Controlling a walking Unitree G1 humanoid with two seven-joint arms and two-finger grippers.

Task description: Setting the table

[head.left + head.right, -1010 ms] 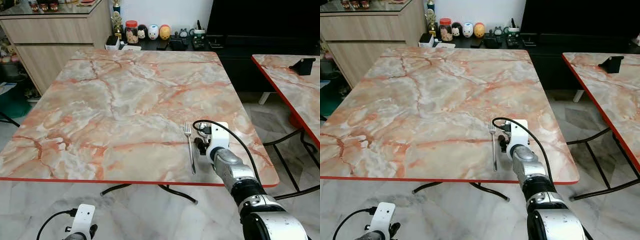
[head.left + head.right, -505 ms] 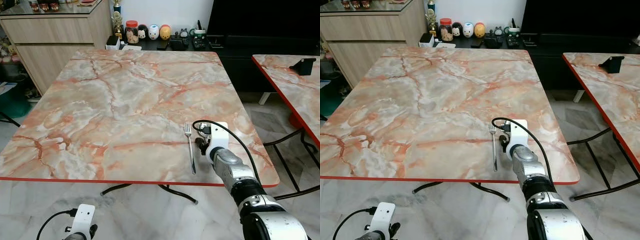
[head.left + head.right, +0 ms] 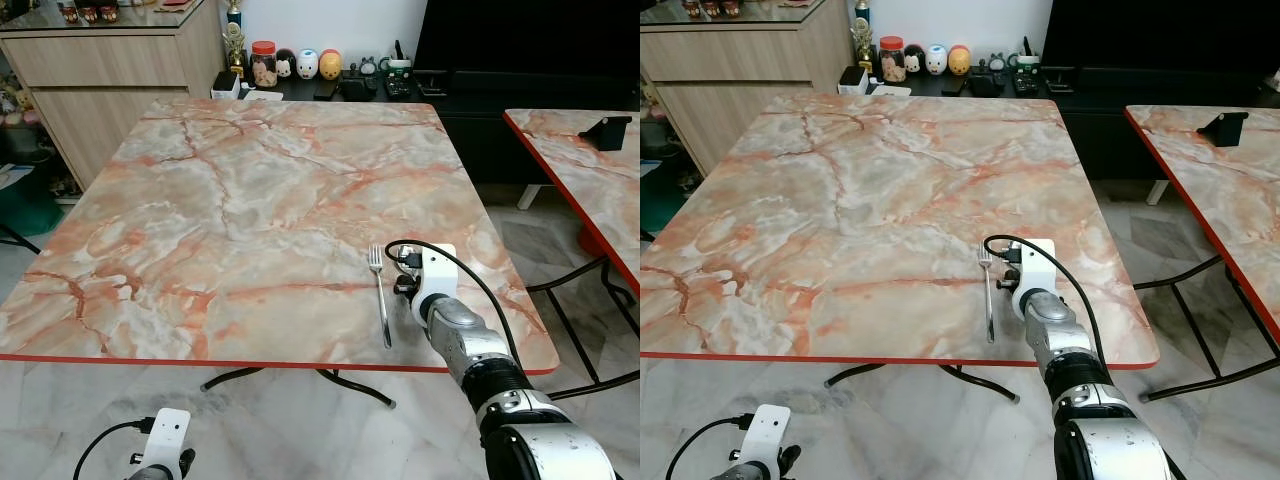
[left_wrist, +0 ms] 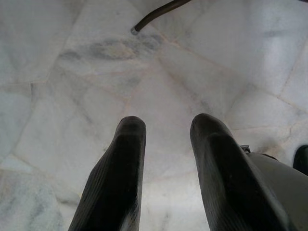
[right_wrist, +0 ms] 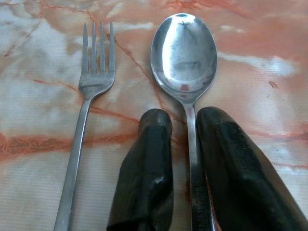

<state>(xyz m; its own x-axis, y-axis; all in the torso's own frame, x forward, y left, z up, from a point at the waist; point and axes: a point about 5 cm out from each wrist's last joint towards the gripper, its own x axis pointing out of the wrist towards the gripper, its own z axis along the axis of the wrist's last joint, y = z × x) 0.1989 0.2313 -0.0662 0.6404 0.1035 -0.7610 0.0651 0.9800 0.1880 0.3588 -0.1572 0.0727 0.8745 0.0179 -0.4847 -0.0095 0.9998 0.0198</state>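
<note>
Right wrist view has my right tool open around the spoon handle, unmoved, fork at its 9 o'clock

fork: silver metal, 4 tines, lying flat on marble table near front edge, right-hand part; tines pointing away from robot, handle running back toward the near edge.
spoon: silver metal, shiny oval bowl facing up, lying just beside fork on its right, parallel, not touching; bowl level w/ fork tines; handle sitting between 2 black fingers of right gripper, which are flanking it closely.
</note>
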